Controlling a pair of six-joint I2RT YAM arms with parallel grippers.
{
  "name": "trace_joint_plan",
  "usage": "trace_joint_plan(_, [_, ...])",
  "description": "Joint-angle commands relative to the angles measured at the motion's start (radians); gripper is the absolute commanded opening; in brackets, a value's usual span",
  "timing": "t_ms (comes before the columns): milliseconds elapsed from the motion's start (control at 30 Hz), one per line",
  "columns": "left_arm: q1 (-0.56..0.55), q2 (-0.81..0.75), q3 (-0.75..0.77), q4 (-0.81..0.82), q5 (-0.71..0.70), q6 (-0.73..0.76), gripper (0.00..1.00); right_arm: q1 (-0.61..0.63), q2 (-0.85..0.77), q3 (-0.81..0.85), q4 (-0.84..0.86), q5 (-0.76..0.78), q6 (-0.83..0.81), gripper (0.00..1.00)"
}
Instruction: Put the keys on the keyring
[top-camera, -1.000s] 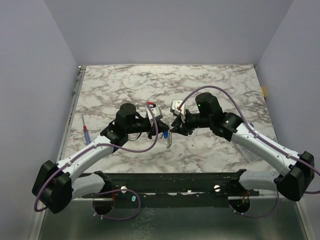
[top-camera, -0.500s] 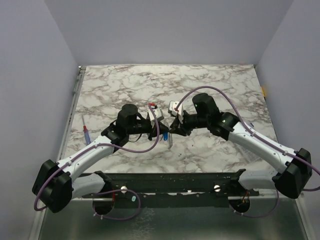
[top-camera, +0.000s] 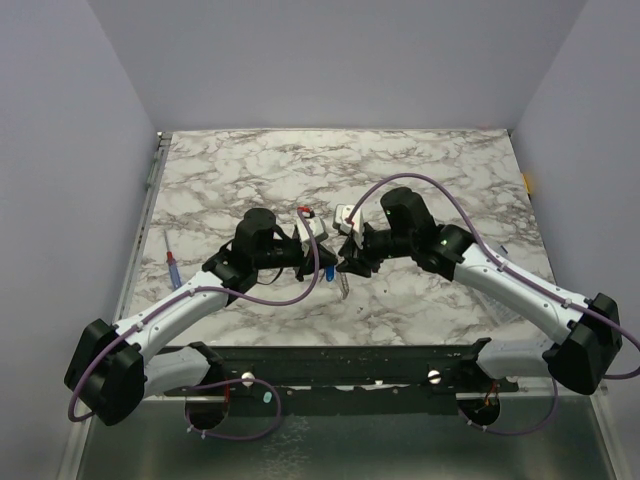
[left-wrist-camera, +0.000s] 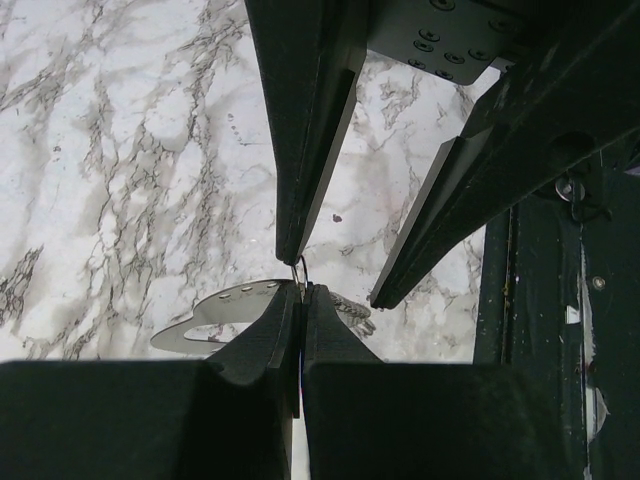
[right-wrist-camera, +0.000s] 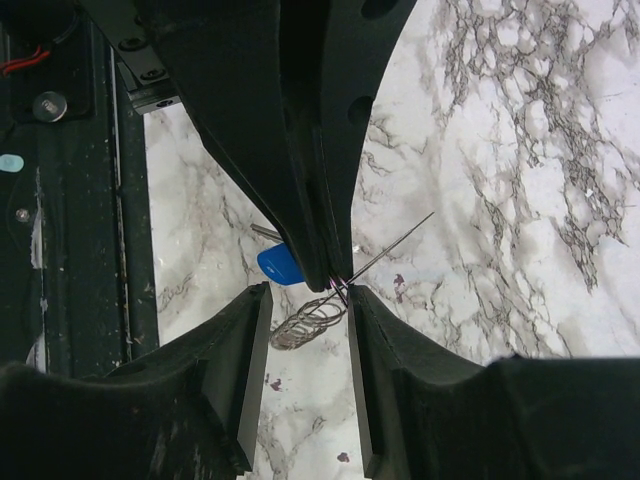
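Right jaws closer to one keyring (right-wrist-camera: 310, 322)

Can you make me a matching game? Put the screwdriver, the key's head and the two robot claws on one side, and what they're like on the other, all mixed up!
Things:
1. screwdriver
2. key head
3. left gripper
4. right gripper

What they're like:
A. fingers open
B. blue
C. lying by the left edge of the table
D. pinched shut on the keyring

Pairs: 1-C, 2-B, 3-D, 4-A
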Motion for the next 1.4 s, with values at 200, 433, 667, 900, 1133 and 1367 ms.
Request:
trace_joint_plan(200, [-0.014, -0.022, 0.032, 0.036, 0.033, 0.019, 0.0, 0.013, 0.008, -0.008, 0.038, 0.019, -0.005, 0.45])
trace_joint_plan(433, [-0.015, -0.042, 0.027, 0.04, 0.054, 0.033, 0.0, 0.013, -0.044, -0.061, 0.092, 0.028, -0.012, 0.46])
trace_joint_plan(667, [-0.016, -0.049, 0.025, 0.04, 0.049, 0.034, 0.0, 0.013, -0.215, -0.184, 0.234, 0.101, -0.004, 0.57])
trace_joint_plan(900, [-0.02, -0.051, 0.025, 0.04, 0.068, 0.034, 0.0, 0.012, -0.211, -0.183, 0.249, 0.102, 0.0, 0.59])
trace_joint_plan(1133, [-0.032, -0.061, 0.02, 0.039, 0.081, 0.041, 0.0, 0.012, -0.161, -0.152, 0.224, 0.065, -0.001, 0.48])
trace_joint_plan(1367, [-0.034, -0.064, 0.02, 0.039, 0.083, 0.042, 0.0, 0.012, -0.144, -0.144, 0.205, 0.047, 0.002, 0.33])
